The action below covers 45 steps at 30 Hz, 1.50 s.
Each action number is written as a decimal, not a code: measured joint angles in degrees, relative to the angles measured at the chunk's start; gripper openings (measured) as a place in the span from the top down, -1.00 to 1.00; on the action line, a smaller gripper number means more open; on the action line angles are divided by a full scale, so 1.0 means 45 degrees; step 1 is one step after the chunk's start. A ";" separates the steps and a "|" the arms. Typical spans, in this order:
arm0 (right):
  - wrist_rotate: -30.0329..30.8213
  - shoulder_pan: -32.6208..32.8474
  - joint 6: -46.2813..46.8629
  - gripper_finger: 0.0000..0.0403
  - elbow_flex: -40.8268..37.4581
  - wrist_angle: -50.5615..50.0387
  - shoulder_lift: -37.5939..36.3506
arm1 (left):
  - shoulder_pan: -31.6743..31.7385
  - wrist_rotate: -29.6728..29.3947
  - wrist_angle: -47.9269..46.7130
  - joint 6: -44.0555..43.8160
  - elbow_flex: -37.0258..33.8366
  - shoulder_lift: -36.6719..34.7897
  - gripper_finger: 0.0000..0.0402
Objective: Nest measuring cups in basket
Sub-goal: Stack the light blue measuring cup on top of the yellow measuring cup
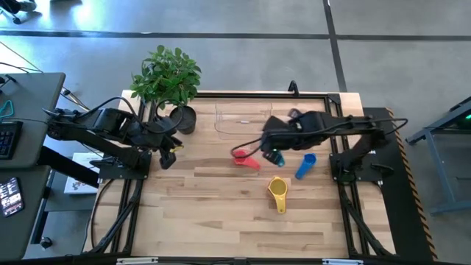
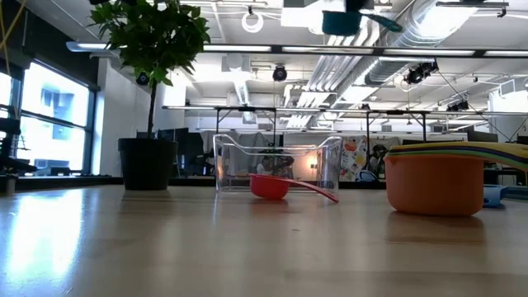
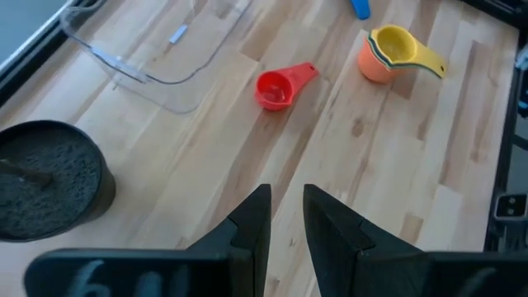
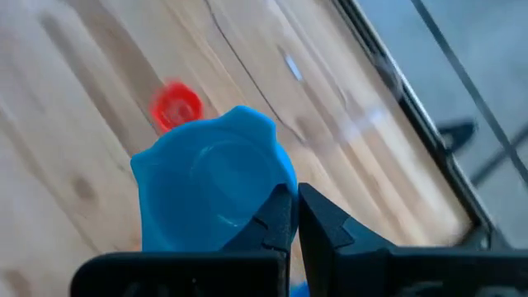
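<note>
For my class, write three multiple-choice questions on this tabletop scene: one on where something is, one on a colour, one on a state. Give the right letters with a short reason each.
1. Where does the red cup lie?
A. inside the clear basket
B. on the table in front of the clear basket
C. in the plant pot

2. What colour is the cup held by the right end effector?
A. blue
B. orange
C. purple

3. What is the state of the clear basket?
A. holding no cups
B. full of stacked cups
C. tipped on its side

Answers:
1. B: the high view shows the red cup on bare wood beside the clear basket, outside its walls.
2. A: the right wrist view shows a blue cup pinched at its edge between the fingers.
3. A: the high and low views show it upright with no cup inside.
</note>
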 joint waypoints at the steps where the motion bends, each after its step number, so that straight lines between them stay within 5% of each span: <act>1: -0.0017 -0.0011 0.0323 1.00 -0.0723 -0.0003 -0.0426 | -0.0004 -0.0086 0.0000 -0.0113 0.0000 -0.0004 0.69; 13: -0.1043 0.0251 0.3929 1.00 -0.7661 0.2808 -0.6069 | 0.0000 -0.0980 0.0039 -0.0454 0.0010 0.0159 0.69; 25: -0.2185 0.1265 0.7076 1.00 -1.3050 0.5729 -0.9571 | 0.0000 -0.1248 0.0058 -0.1760 0.0010 0.0551 0.69; 35: -0.2766 0.2131 0.8169 1.00 -1.5002 0.9029 -0.9799 | 0.0000 -0.1288 0.0220 -0.2501 0.0006 0.1522 0.69; 45: -0.3120 0.2808 0.8711 1.00 -1.5039 1.1266 -0.7877 | -0.0005 -0.1281 0.0301 -0.2768 0.0005 0.2339 0.69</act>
